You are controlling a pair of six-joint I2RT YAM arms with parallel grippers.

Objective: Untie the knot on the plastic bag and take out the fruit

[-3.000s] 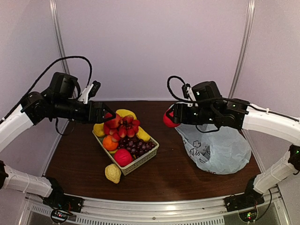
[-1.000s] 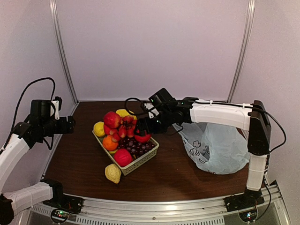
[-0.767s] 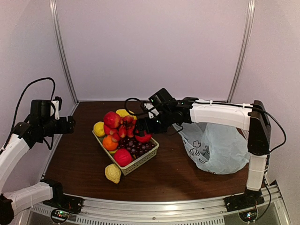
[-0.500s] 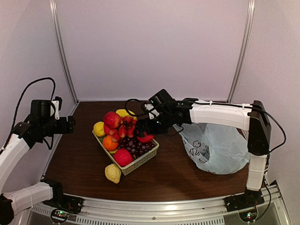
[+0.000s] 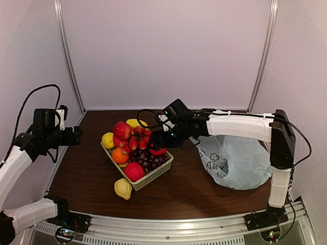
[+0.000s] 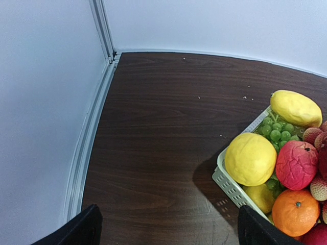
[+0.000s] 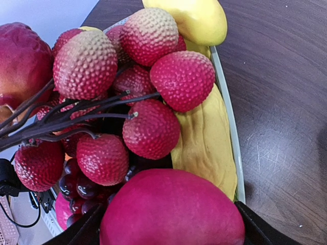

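Note:
The pale blue plastic bag (image 5: 237,161) lies slumped at the right of the table; its knot does not show. My right gripper (image 5: 157,145) reaches left over the white basket (image 5: 153,176), shut on a smooth red fruit (image 7: 171,209) that fills the gap between both fingers, just above the grapes. Beside it lie a curved yellow fruit (image 7: 204,138) and a bunch of bumpy red fruit (image 7: 148,76). A lumpy yellow lemon-like fruit (image 5: 122,188) sits on the table in front of the basket. My left gripper (image 5: 76,137) hangs open and empty at the far left.
The basket (image 6: 230,186) is heaped with yellow, red and orange fruit and grapes. In the left wrist view, bare brown table lies under my left gripper (image 6: 168,229), with the wall and a metal rail (image 6: 89,138) close on the left.
The right arm carried the red fruit from above the bag over to the basket and has hovered there for the last second. The left arm pulled back to the left.

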